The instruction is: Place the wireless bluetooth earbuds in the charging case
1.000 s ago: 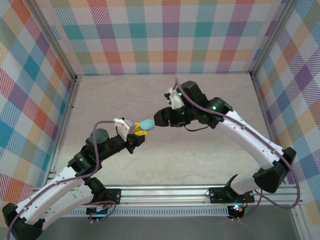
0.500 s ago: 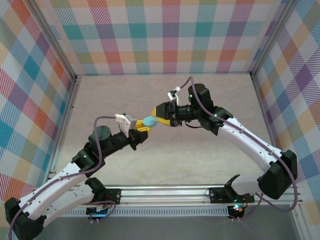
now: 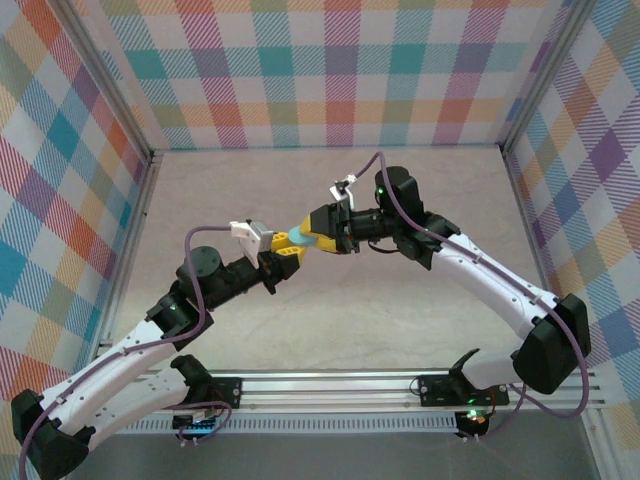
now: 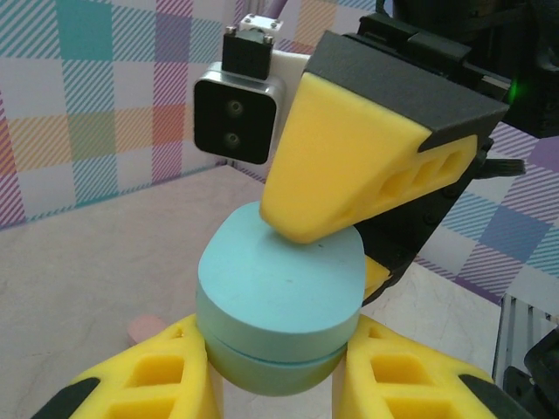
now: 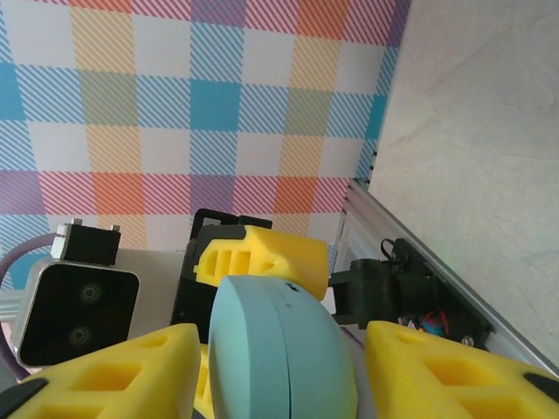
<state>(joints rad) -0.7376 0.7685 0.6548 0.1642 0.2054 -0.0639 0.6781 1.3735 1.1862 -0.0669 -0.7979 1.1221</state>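
Now: pale blue oval case, lid closed, clamped in left gripper; right gripper straddles case, grip cannot be told.

Shelled in white along left arm and right arm, jointed in black. Wired with purple cable looping outside the links. Tipped with yellow slotted fingers, black-backed, on left gripper and right gripper. Fitted with white-cased wrist camera, twin lenses, screws on top. Lit by green LED at joints.
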